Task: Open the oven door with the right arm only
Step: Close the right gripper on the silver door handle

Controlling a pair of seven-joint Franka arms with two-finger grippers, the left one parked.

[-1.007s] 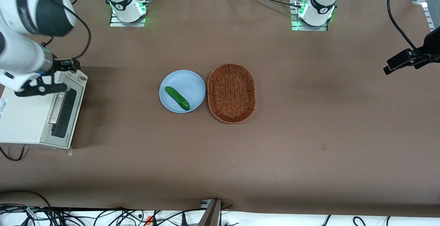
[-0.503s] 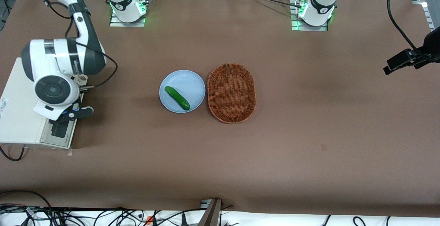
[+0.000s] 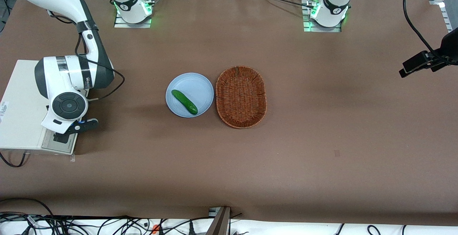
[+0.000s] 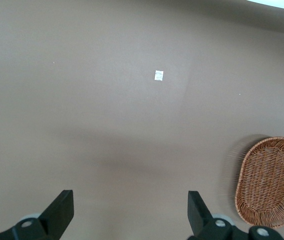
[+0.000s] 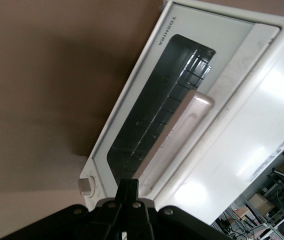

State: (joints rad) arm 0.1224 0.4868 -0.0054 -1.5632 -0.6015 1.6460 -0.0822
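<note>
Brown table (image 3: 322,149) w/ cables along its near edge. Oven (image 3: 21,106) sits at working arm's end; oven door (image 5: 152,125) shut. Right arm (image 3: 68,81) over it, gripper (image 5: 129,192) closed, fingers (image 5: 129,189) together at the door handle (image 5: 174,137). Mid-table: plate (image 3: 200,84), basket (image 3: 241,97).

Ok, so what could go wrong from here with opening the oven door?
1. The gripper sits with its fingers shut at one end of the handle, apparently not around it, so it may slip off when it pulls.
2. A pull from that end could load the oven door unevenly, or drag the oven across the table instead of opening it.
</note>
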